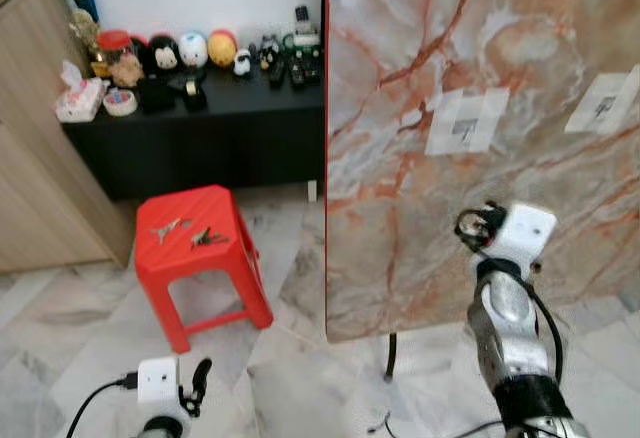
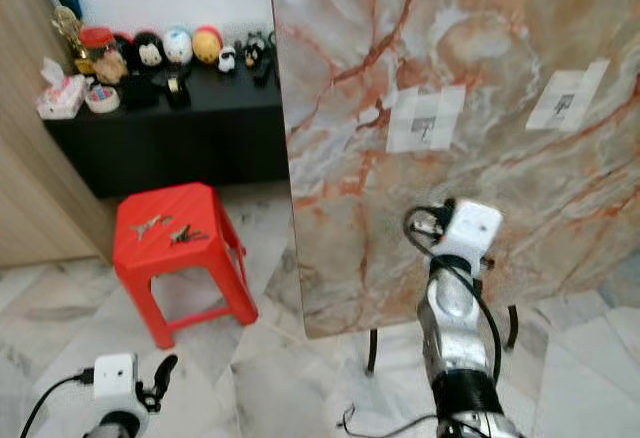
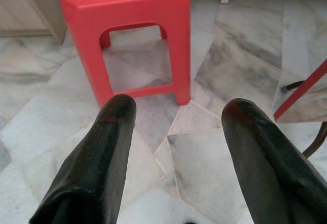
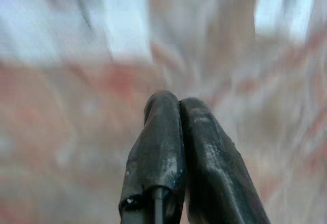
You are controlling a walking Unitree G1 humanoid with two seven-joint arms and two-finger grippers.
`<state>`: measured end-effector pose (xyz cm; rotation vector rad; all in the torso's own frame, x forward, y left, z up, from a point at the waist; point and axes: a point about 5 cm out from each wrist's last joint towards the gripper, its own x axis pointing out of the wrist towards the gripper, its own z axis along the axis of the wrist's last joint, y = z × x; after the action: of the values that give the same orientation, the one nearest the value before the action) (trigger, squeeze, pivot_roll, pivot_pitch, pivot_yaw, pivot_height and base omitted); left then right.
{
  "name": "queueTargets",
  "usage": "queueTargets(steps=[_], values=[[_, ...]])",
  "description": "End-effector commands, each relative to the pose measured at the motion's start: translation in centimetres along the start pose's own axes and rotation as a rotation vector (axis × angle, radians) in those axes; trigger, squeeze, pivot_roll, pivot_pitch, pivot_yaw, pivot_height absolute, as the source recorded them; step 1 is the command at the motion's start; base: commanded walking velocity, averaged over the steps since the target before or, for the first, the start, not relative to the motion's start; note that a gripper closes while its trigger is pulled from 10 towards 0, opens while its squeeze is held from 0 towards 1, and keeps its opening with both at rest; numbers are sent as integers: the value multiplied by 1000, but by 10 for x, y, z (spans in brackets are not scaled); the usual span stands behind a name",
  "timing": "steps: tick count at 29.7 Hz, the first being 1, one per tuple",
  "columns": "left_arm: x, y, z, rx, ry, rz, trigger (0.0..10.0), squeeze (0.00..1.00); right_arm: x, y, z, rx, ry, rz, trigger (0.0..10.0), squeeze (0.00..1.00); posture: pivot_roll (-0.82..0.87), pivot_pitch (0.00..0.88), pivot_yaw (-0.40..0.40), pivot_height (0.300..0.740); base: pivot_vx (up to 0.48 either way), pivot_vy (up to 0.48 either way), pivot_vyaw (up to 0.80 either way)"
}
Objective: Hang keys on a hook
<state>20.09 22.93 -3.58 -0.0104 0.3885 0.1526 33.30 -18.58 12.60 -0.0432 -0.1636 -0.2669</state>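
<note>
A: Keys – where are they seen?
B: Two sets are noted on the red stool (image 1: 190,258). A pale set (image 1: 170,226) lies toward the stool's left, a dark set (image 1: 207,237) just right of it; the two are near but apart.

A: Orientation?
B: Both are laid flat. Each long axis runs roughly left-right across the seat, tilted slightly up to the right. Individual keys cannot be counted.

A: Hooks?
B: Two are counted on the marble board (image 1: 400,78), each on a pale patch: one (image 1: 464,126) near the middle, one (image 1: 603,106) toward the right edge. Nothing is seen hanging from either.

A: Right gripper (image 4: 179,101)?
B: It is raised in front of the board, below the middle hook. Its two fingers are pressed together at the tips; nothing is seen between them.

A: Left gripper (image 3: 176,109)?
B: It is held well above the floor (image 1: 290,378), short of the stool. Its fingers are spread wide apart and nothing is held
</note>
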Motion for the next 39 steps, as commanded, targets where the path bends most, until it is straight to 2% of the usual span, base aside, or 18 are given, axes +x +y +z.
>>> queueTargets(steps=[1,3,4,15,23,39], values=[[-3,1,-5,15,19,-4,10000,0,2,3,9,-36,-52,18,10000,0,34,59,-6,722,0,0,0],[-3,1,-5,14,18,-4,10000,0,2,11,22,-158,-149,71,10000,0,36,59,-6,722,0,0,0],[-3,1,-5,14,17,-4,10000,0,2,13,24,-180,-175,75,10000,0,36,59,-6,722,0,0,0],[-2,0,-4,11,12,-4,10000,0,11,18,37,-291,-274,47,10000,0,34,60,-3,722,0,0,0],[-2,-1,-3,8,12,-2,10000,0,22,20,40,-388,-276,51,10000,0,35,59,-4,722,0,0,0],[-2,-1,-4,-1,13,4,10000,0,35,17,36,-518,-230,30,10000,0,35,63,-3,722,0,0,0]])
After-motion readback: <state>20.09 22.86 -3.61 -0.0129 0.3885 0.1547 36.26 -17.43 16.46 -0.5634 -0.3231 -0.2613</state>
